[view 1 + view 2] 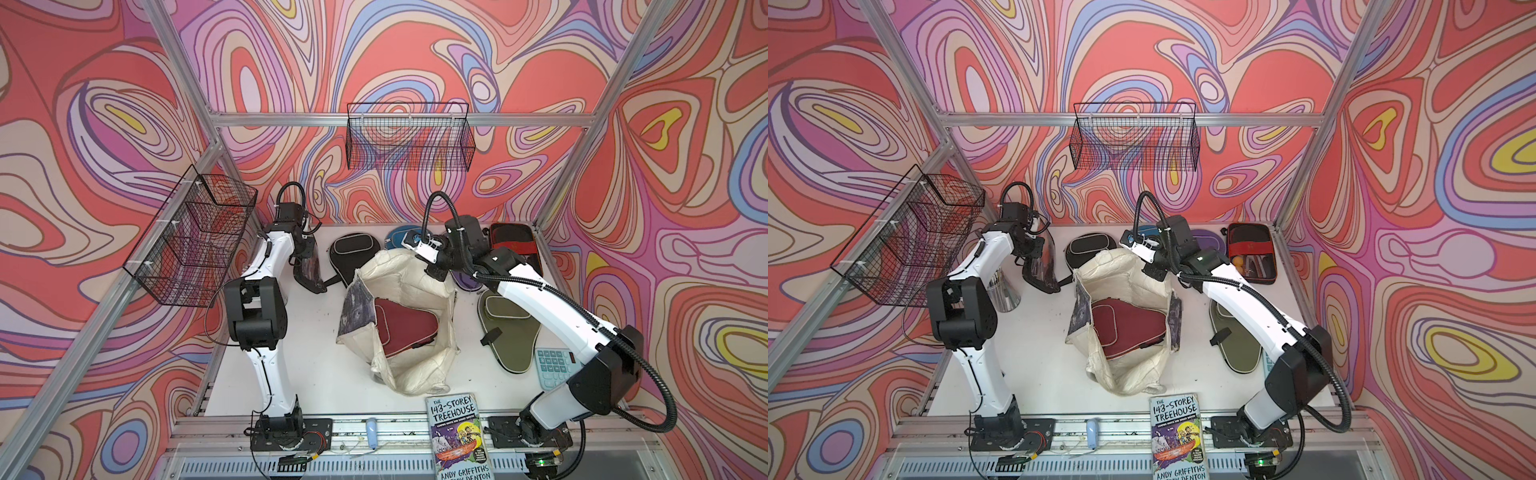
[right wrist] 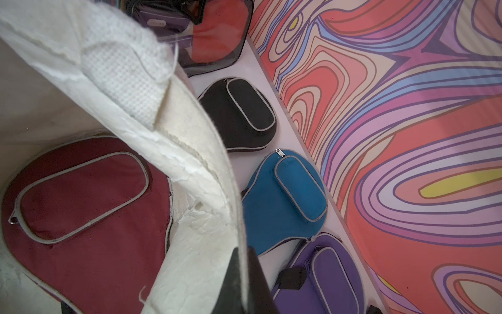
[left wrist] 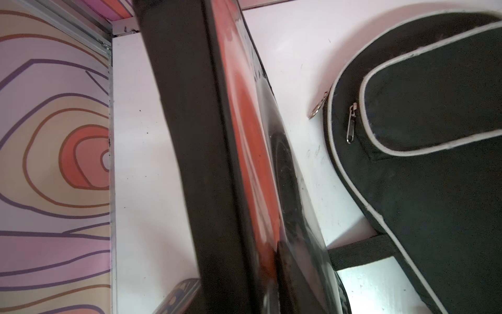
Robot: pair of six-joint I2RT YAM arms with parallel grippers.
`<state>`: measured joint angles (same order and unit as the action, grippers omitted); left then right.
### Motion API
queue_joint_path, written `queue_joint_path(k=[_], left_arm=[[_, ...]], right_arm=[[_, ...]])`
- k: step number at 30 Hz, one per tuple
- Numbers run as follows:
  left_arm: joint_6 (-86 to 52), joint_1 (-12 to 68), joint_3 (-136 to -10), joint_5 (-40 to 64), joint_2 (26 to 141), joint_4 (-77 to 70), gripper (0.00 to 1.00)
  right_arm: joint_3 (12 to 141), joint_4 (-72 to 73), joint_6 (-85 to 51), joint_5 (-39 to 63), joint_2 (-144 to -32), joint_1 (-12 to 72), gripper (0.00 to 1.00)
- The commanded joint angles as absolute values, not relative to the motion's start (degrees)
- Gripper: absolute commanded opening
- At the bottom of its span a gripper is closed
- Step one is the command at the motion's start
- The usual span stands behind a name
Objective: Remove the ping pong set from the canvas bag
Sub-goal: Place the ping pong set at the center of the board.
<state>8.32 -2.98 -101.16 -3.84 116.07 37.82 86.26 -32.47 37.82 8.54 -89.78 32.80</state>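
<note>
Step in hand: setting down a piece already taken out, the black-edged case (image 1: pixel 309 270) with a red paddle inside, hanging on edge and tilted at the far left of the desk (image 1: pixel 307 353), just beside the black cover (image 1: pixel 351 253).
Left gripper (image 1: pixel 306 252): jaws at the top of that case, hidden by the case itself in the wrist view; cannot tell whether gripping or letting go.
Right gripper (image 1: pixel 433 272): jaws closed tight on the far rim of the canvas bag (image 1: pixel 415 365), pinching the cloth and holding the mouth up and open.
Canvas bag: mid-desk, mouth gaping upward, dark printed panel on the side toward the left arm.
Left in the bag: maroon cover (image 1: pixel 405 328), flat on the bottom, plain to see through the mouth; nothing else visible inside.
Already out: black cover, blue cover (image 2: pixel 285 201) and purple cover (image 2: pixel 323 274) along the back wall; second case (image 1: pixel 511 241) in the far right corner; olive cover (image 1: pixel 505 328) beside the bag, under the right arm.
Progress, by judgement: nearly done, one piece to go.
Next move calls for: laying the case flat, clear of the black cover, then bringing the left arm over the bag mouth and down onto the maroon cover, probably at its piped edge or handle end.
Right grip: best held on the rim, to stop the cloth folding over the cover.
Risk: soft bag wall dragging along with the cover on the way out.
</note>
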Motion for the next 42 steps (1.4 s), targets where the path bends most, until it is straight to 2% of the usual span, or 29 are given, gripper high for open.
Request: queue_joint_path(k=[1,7,19,23,42], left_arm=[[11.64,-3.43,-100.86,-10.27,119.42,42.41,0.31],[12.89,-3.44,-101.68,-12.81,120.41,42.79,0.46],[15.27,-3.42,-100.55,-12.1,119.54,39.6,0.62],[16.21,-3.43,-100.53,-12.73,119.03,38.55,0.71],[18.5,-3.39,-100.63,-16.2,117.61,34.69,0.82]], right_arm=[[85.96,-32.24,37.6,8.71,-90.34,32.85,0.0],[85.44,-32.25,37.7,8.58,-89.92,32.83,0.0],[84.85,-31.96,37.61,8.46,-89.68,32.78,0.0],[84.93,-31.61,37.44,8.55,-89.65,32.76,0.0],[84.83,-31.07,37.44,8.88,-89.98,32.78,0.0]])
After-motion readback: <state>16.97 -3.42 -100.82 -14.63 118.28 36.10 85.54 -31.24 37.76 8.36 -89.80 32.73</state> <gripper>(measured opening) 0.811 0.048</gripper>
